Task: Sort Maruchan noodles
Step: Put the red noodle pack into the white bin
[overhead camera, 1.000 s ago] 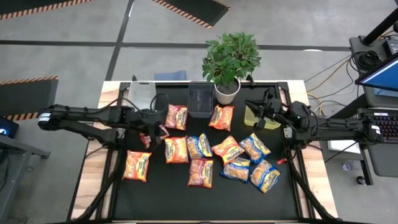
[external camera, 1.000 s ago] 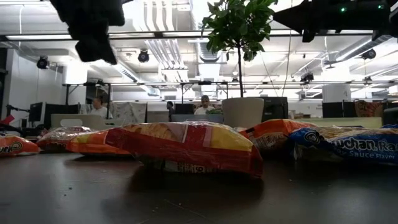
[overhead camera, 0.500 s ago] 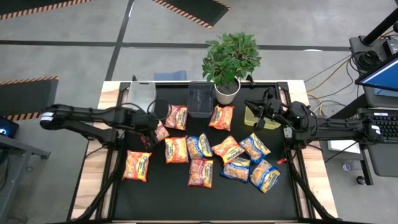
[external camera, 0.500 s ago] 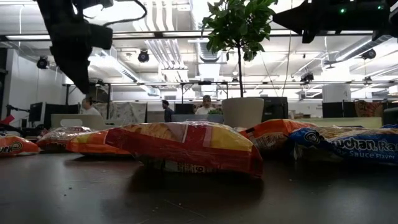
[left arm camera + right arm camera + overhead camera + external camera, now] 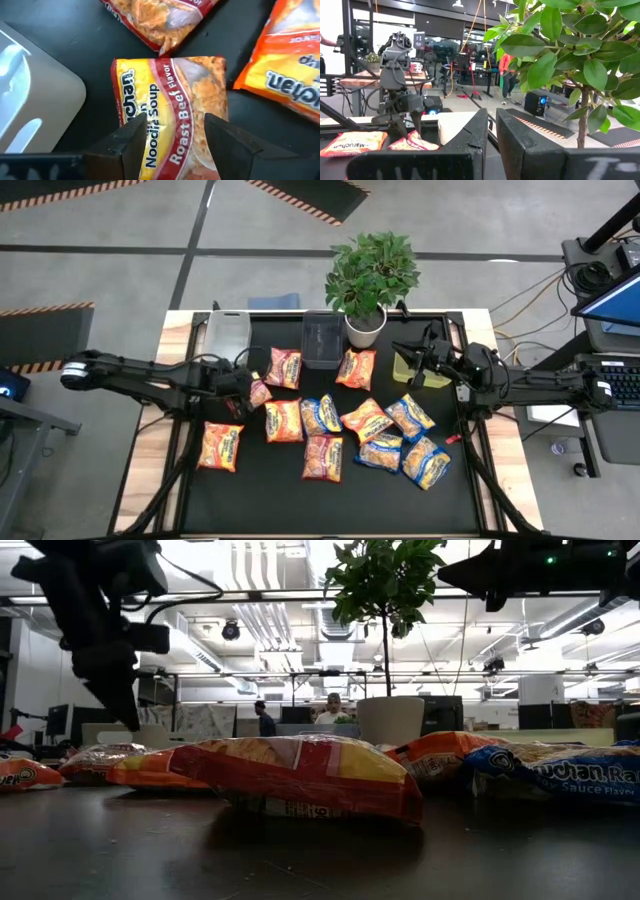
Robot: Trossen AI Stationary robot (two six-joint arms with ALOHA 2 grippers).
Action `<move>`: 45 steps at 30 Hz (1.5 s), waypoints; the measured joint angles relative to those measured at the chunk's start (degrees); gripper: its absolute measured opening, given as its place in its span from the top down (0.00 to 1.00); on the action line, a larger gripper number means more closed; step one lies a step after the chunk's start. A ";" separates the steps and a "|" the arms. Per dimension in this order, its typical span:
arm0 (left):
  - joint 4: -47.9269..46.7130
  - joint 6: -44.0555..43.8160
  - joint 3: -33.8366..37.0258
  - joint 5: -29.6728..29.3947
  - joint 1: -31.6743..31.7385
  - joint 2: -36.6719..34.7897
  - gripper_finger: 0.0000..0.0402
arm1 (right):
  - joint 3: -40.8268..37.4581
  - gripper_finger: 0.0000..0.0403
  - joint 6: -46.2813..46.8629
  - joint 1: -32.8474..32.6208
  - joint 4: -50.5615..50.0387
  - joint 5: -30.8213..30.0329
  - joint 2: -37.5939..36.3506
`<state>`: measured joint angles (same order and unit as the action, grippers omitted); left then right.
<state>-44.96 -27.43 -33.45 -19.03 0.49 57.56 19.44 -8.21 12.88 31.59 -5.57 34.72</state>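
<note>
Several Maruchan noodle packets (image 5: 322, 457) lie flat on the black table top, some red-orange, some blue-and-yellow (image 5: 425, 461). My left gripper (image 5: 246, 385) stands open just above a red-and-yellow roast-beef packet (image 5: 170, 105), near the table's left side. Its two fingers (image 5: 131, 142) point down, one over each long side of that packet; no touch shows. In the low view the left gripper (image 5: 122, 710) hangs over that packet (image 5: 100, 755). My right gripper (image 5: 402, 353) waits shut above a yellow-green bin (image 5: 410, 370) at the far right.
A pale grey bin (image 5: 228, 330) and a dark bin (image 5: 322, 340) stand along the far edge. Beside them is a potted plant (image 5: 368, 280) in a white pot. The pale bin's corner (image 5: 35, 110) lies close to my left gripper. People stand in the room beyond.
My left gripper has come down toward the roast-beef packet and gone a little toward the table's left edge. The packets lie where they were.
</note>
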 joint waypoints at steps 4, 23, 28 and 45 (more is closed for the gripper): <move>0.42 -2.89 -1.40 -6.56 0.07 0.18 0.58 | 0.00 0.93 0.15 0.00 0.21 -0.01 -0.06; 6.02 -16.81 6.38 -3.85 0.13 0.48 0.61 | 0.00 0.93 0.70 0.00 0.39 -0.01 -0.04; 6.43 -19.63 7.71 -3.88 0.13 0.48 0.57 | 0.00 0.93 0.68 0.00 0.39 -0.01 -0.04; 8.43 -18.88 8.05 -2.41 0.07 0.44 0.97 | 0.00 0.93 0.66 0.00 0.39 -0.02 -0.04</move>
<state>-36.53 -46.30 -25.40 -21.45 0.56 58.00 19.44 -7.55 12.88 31.99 -5.59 34.68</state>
